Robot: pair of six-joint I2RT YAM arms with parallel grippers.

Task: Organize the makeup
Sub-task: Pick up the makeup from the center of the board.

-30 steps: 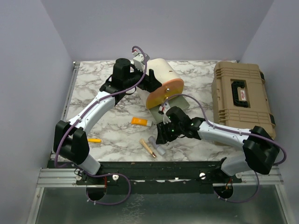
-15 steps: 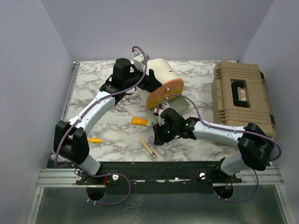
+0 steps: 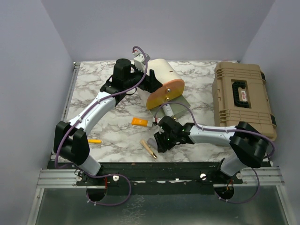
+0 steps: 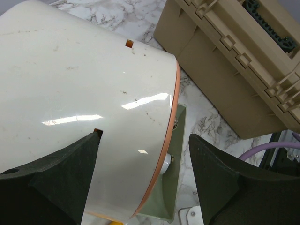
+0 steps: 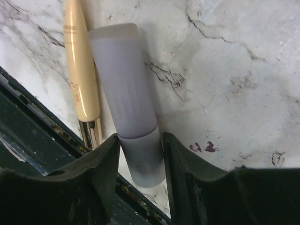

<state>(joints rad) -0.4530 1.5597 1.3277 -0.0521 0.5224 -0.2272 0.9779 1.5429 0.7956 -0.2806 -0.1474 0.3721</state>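
From above: one orange tube (image 3: 140,123), one yellow pen (image 3: 94,140), one gold tube (image 3: 149,148) and one lilac tube (image 3: 153,141), all lying on the table (image 3: 201,79). Left wrist: left claw (image 4: 143,136) open wide around one round case (image 4: 84,93). Right wrist: right claw (image 5: 140,138) squeezing the lilac tube's cap, gold tube just beside.

Bright, even overhead light; soft shadows; glare streaks on the cream case (image 4: 93,93).

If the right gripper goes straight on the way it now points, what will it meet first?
The lilac tube, whose cap lies between its fingers; just beneath that, probably the marble table.
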